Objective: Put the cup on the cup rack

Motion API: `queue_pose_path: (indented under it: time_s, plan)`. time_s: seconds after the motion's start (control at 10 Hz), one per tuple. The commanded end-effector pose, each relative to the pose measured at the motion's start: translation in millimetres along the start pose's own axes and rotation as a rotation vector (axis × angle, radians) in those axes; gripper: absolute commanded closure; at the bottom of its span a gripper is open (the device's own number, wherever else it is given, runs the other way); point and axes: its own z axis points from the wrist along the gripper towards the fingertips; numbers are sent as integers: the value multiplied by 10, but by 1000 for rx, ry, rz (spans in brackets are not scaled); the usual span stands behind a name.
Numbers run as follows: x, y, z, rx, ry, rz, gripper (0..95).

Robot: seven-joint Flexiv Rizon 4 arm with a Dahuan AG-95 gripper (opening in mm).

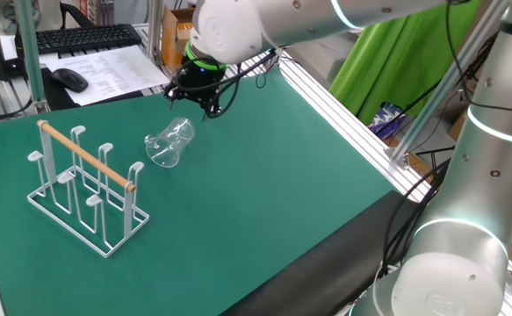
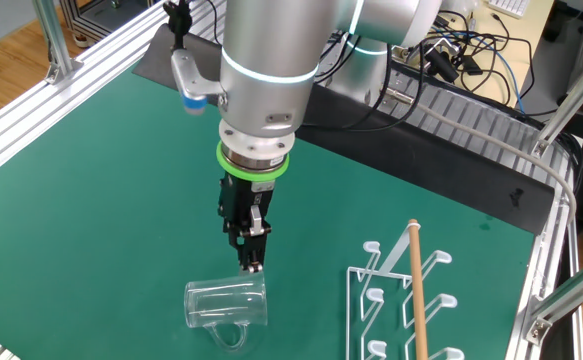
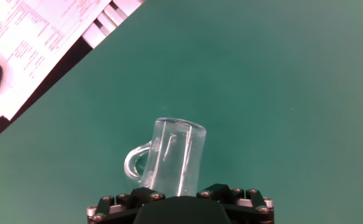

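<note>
- cup (image 2: 226, 303) lying on its side on green table (image 1: 264, 193)
- gripper (image 2: 250, 262) hovering at cup's end, jaw state unclear
- cup rack (image 1: 87, 186) standing well apart

Bright, even overhead light, faint soft shadows, sharp focus, slight overexposure on white surfaces.

I see the clear glass cup (image 1: 169, 144), handled, lying on its side near the upright white wire cup rack (image 1: 86, 188).
</note>
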Motion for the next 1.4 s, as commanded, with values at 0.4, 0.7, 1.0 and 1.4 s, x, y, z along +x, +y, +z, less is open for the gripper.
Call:
queue_pose_path:
  time_s: [0.4,0.7,1.0,1.4]
  plan:
    - [21,-4,-10,52,29,-36,190]
    - [21,-4,-10,195,72,-90,190]
    - [21,-4,-10,206,140,-75,190]
    - [21,-4,-10,138,193,-99,190]
